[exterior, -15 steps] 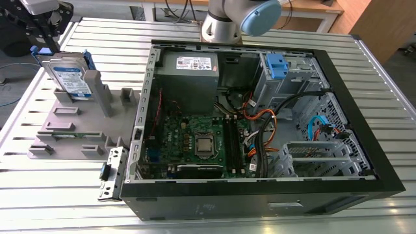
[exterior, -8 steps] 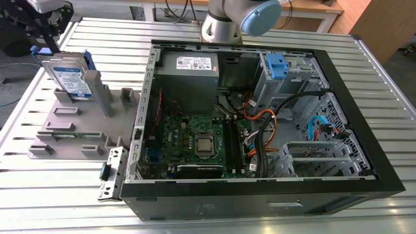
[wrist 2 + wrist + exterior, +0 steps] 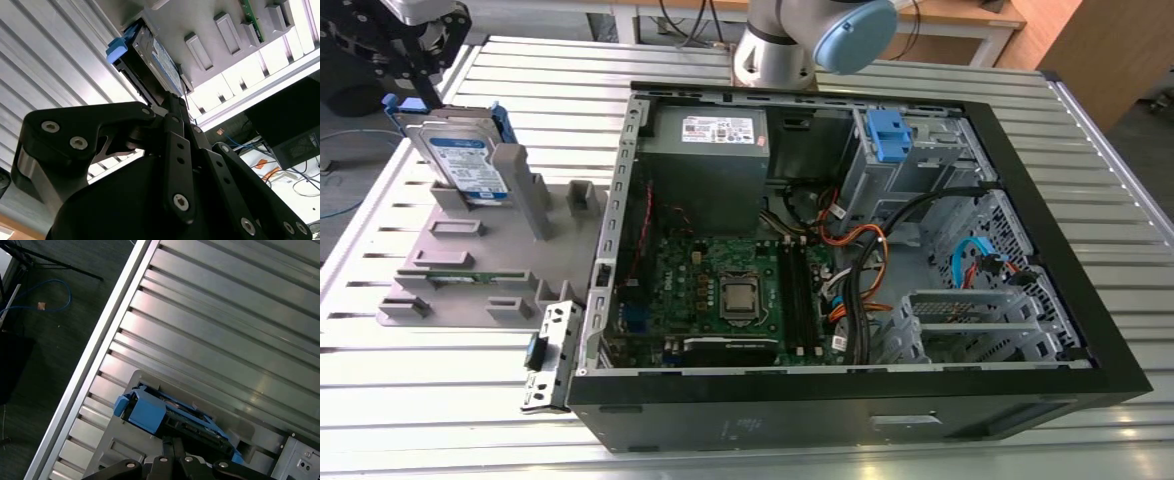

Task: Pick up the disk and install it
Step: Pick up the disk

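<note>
Step, as judged: pickup. Flat silver-grey disk (image 3: 464, 160) with blue rail frame stands upright in grey slotted holder (image 3: 480, 250), upper left of exterior view. Black gripper (image 3: 423, 98) at its top edge; jaws shut, holding nothing. Calls for straight pull from slot. Adjacent: open black computer case (image 3: 787, 420), cable-crowded, on ribbed metal surface (image 3: 440, 400).

**Ribbed metal bench, timber furniture behind, dark floor below**

A silver ribbed aluminium table (image 3: 440, 400) spans the exterior view, with bright reflections running along its ridges. At the upper edge stands a wooden-topped desk (image 3: 961, 12) on a white frame. A wooden panel (image 3: 1101, 50) fills the upper right corner. The first wrist view shows dark grey floor (image 3: 45, 350) beside the table's edge.
</note>
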Available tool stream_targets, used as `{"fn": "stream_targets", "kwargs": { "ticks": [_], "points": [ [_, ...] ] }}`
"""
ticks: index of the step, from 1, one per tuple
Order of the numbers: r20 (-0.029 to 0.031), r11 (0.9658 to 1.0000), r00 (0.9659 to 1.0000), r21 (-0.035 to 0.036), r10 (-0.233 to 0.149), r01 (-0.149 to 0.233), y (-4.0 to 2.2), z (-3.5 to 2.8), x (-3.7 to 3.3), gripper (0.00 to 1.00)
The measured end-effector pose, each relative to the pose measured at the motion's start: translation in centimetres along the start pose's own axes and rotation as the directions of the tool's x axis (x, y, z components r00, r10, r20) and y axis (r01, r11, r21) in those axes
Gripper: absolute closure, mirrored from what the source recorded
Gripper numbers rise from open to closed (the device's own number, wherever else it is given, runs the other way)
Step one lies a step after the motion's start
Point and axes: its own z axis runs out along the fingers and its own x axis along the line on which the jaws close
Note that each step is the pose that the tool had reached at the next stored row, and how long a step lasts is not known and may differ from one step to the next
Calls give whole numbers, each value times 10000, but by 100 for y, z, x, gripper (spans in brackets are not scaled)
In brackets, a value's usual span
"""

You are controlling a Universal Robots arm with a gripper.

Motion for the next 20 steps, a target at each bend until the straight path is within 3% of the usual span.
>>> {"fn": "stream_targets", "kwargs": {
  "ticks": [20],
  "points": [
    [-7, 9996, 9996, 5, -298, 298, 0, 0, 0, 89]
  ]
}}
